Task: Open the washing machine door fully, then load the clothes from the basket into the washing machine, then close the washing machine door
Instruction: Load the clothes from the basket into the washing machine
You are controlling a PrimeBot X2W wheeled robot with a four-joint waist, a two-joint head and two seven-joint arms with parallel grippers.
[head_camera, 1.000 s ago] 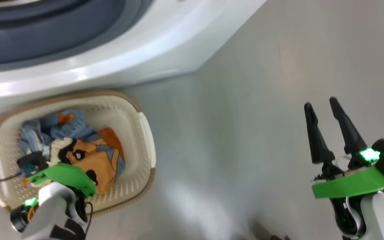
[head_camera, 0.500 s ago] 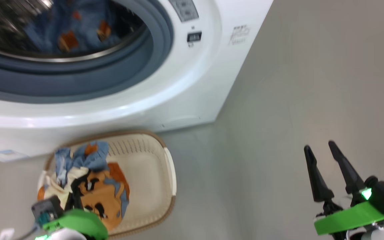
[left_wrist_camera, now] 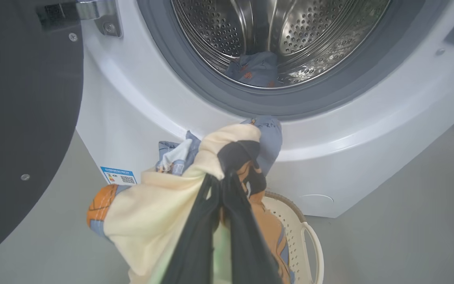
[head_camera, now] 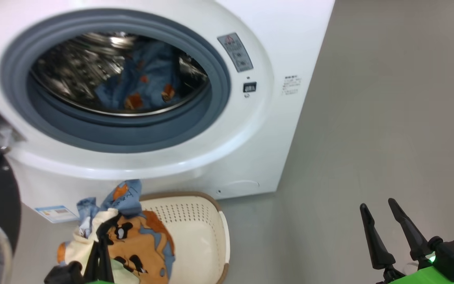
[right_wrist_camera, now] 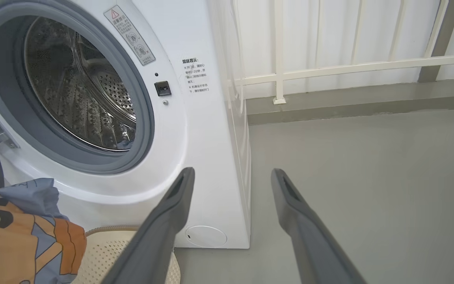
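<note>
left claw (left_wrist_camera: 222,185) clamps the dangling cream-and-orange cloth bundle (left_wrist_camera: 160,209), right claw (right_wrist_camera: 231,170) gapes; trailing folds could snag the grey rubber seal (left_wrist_camera: 321,96).

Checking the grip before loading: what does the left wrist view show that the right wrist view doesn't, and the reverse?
Left wrist view: left gripper, jaws shut on the clothes; blue label. Right wrist view: right gripper, jaws open and empty; white railing. Both: the washing machine with its open drum, the basket, the clothes.
</note>
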